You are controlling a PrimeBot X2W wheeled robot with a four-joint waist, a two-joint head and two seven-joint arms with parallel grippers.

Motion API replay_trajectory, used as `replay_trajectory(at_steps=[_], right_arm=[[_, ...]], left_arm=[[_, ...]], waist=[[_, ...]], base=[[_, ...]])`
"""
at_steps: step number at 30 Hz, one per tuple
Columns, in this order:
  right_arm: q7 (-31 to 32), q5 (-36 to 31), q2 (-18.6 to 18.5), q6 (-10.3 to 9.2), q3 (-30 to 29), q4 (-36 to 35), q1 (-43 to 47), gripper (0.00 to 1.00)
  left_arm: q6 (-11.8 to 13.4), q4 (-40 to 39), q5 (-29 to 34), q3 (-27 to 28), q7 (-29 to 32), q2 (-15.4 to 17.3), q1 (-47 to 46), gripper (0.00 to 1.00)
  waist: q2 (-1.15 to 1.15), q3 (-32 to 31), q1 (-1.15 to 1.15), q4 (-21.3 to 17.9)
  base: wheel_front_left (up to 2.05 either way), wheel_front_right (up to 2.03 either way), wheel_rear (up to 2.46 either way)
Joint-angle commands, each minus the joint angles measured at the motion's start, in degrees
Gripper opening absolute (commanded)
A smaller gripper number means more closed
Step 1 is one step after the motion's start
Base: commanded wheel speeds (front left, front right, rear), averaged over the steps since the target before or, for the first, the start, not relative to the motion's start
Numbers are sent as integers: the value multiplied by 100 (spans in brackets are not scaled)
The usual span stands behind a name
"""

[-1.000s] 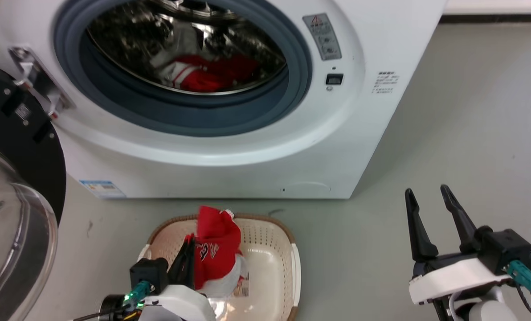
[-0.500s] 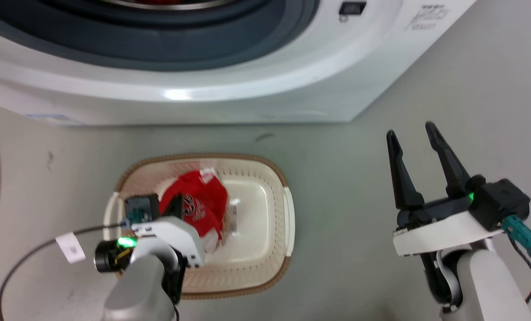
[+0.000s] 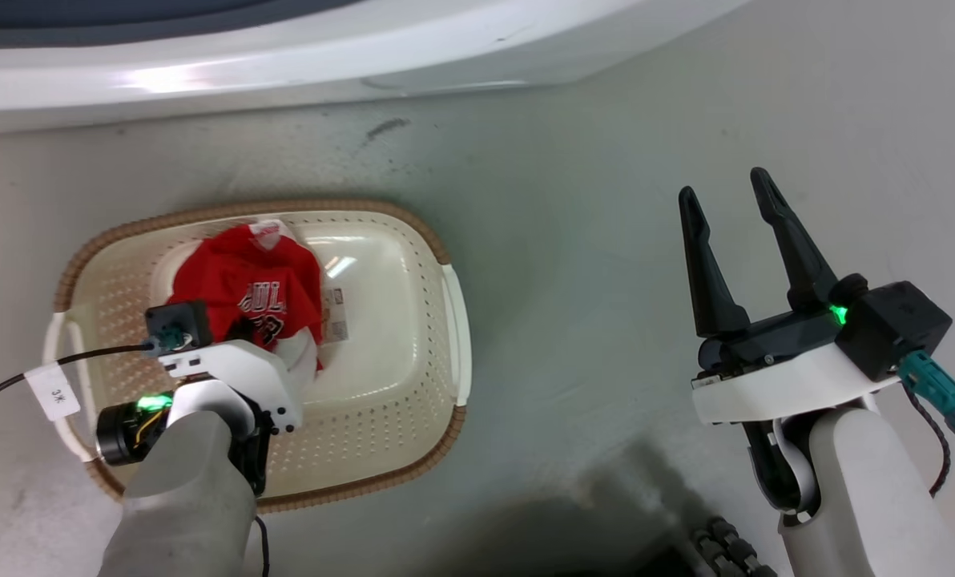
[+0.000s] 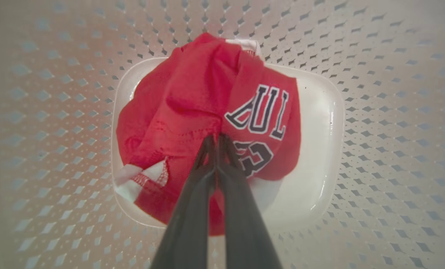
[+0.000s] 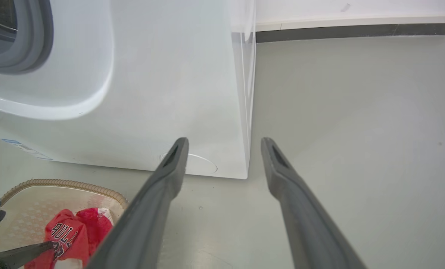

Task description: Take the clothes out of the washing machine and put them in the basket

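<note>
We now hold red lettered jersey down inside cream perforated basket | left tool pinches it | right tool wide | release next

clothes in basket | basket before washing machine (robot's left)

left tool | pinched on red jersey | inside basket
</note>
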Motion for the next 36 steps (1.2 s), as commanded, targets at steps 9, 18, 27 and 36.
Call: replay_trajectory(at_steps=[9,18,27,36], right_arm=[[-43,-14,9,-4,-40,191,-86,100],[-39,-220,6,-4,-324,324,377,100],[58,-357,4,-4,-658,275,998,100],[264,-366,5,-4,-861,63,1408,100]], left_arm=[[-19,152,-84,1,-36,-42,122,100],[-89,-613,-17,21,-35,-324,913,100],[-106,-2037,247,42,-36,-518,1835,100],[-59,-3821,433,-105,-37,-544,2353,100]], waist=[[0,-336,-2,22],[0,-1612,-2,429],[0,-2656,-2,798],[0,-3214,-2,1034]], base=[[0,0,0],[0,0,0],[0,0,0],[0,0,0]])
